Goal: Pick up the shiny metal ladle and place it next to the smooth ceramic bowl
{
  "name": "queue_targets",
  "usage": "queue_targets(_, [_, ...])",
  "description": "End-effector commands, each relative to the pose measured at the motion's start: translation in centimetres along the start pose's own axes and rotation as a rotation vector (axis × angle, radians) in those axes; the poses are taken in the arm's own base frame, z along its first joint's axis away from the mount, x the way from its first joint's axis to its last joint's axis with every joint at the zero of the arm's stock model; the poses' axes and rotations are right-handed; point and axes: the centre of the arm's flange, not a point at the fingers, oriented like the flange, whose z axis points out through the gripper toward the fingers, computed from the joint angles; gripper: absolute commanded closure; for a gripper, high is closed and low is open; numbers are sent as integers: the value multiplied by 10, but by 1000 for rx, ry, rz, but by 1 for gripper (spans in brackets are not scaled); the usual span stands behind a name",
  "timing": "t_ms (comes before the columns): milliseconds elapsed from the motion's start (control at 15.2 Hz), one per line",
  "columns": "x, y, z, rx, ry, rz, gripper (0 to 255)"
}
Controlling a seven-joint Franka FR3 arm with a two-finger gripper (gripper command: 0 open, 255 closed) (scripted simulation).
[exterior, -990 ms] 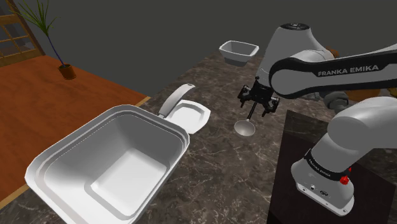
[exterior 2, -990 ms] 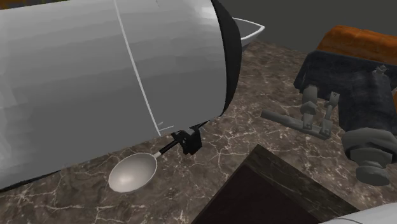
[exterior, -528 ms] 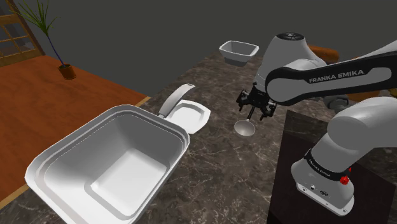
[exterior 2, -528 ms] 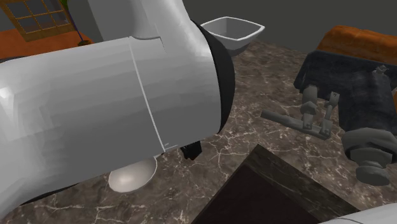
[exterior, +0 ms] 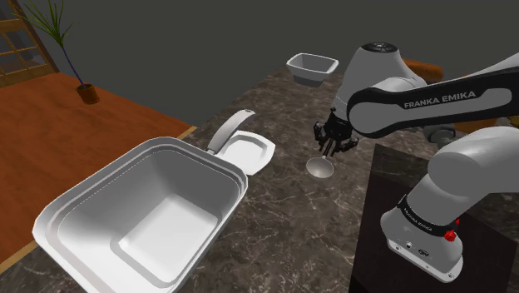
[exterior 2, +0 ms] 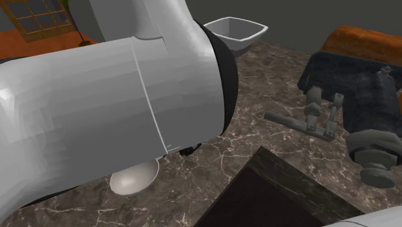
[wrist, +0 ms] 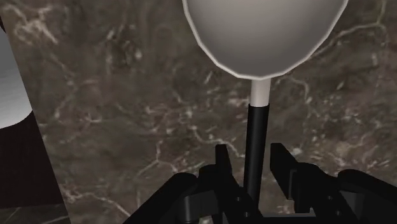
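1. Wrist view is showing the pincer [wrist: 251, 159] hanging low over the dark marbled bench [wrist: 114, 95], with the ladle [wrist: 264, 38] lying directly ahead of it. The pale round cup is sitting beyond the fingertips. The thin black handle is running straight back from the cup and passing between the two fingers [wrist: 221, 162].
2. The pincer is standing narrowly spread. One finger is sitting almost against the handle, and beside the other finger a thin gap is showing. I am therefore judging that it is not yet pinching the ladle.
3. The ladle's long axis is lying across the line on which the fingers are closing. Because of this, the fingers are facing the two thin sides of the handle. In my judgement no turning of the wrist is needed, only closing and then lifting.
4. In the shoulder view the ladle [exterior: 319, 166] is lying flat on the bench [exterior: 274, 216], well apart from the white bowl [exterior: 313, 68]. Its handle end is pointing roughly toward the bowl, and its cup is lying farther from the bowl. The pincer [exterior: 333, 143] is hovering over the handle, between the cup and the bowl.
5. I am expecting the carry to go toward the bowl, roughly along the handle's own direction. The cup may be making the ladle heavy at one end, so it could be tilting in a thin grip.
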Motion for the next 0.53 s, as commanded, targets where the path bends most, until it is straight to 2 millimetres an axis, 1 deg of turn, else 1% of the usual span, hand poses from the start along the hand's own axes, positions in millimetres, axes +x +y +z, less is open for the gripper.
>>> queue_targets(0, [0, 0, 1, 1, -1, 1, 255])
queue_targets(330, [0, 0, 1, 1, -1, 1, 255])
queue_targets(462, [1, -1, -10, 1, -1, 1, 255])
